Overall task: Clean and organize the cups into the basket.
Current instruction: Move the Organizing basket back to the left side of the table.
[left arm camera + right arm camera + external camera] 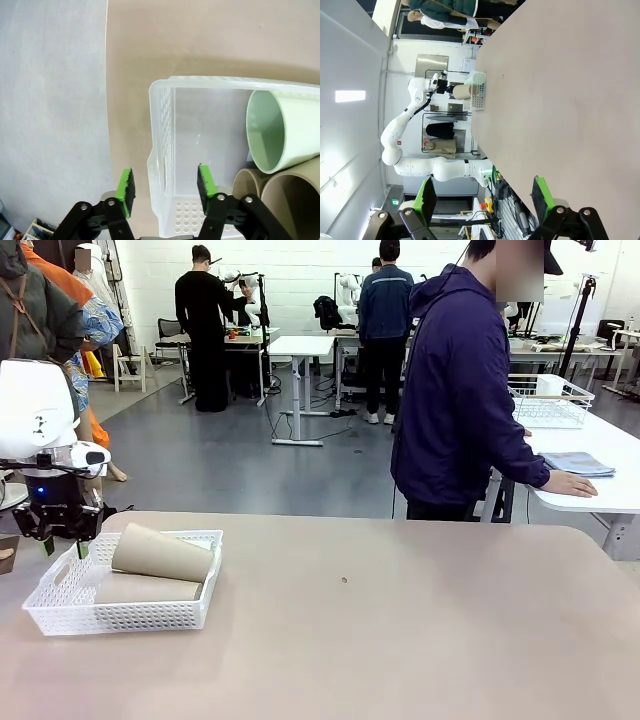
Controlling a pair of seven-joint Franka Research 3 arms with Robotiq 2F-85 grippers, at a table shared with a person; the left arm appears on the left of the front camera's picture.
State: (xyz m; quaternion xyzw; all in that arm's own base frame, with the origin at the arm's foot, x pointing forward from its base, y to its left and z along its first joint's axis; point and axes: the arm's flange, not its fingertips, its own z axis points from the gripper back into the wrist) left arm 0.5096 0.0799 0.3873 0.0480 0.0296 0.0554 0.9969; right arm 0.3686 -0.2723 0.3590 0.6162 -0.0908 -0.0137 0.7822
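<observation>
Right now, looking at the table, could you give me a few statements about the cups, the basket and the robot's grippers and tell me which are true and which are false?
1. The cups lie on their sides inside the basket. True.
2. All cups are tan. False: a mint green cup lies beside the tan cups.
3. The left gripper is clamped on a cup. False: it is open, its fingers straddling the basket's end wall.
4. The right gripper is open and holds nothing. True.
5. The person's hand rests on the robot's table. False: it rests on another table behind.

Robotics lab, white work tables [300,345], grey floor [230,455], people standing
</observation>
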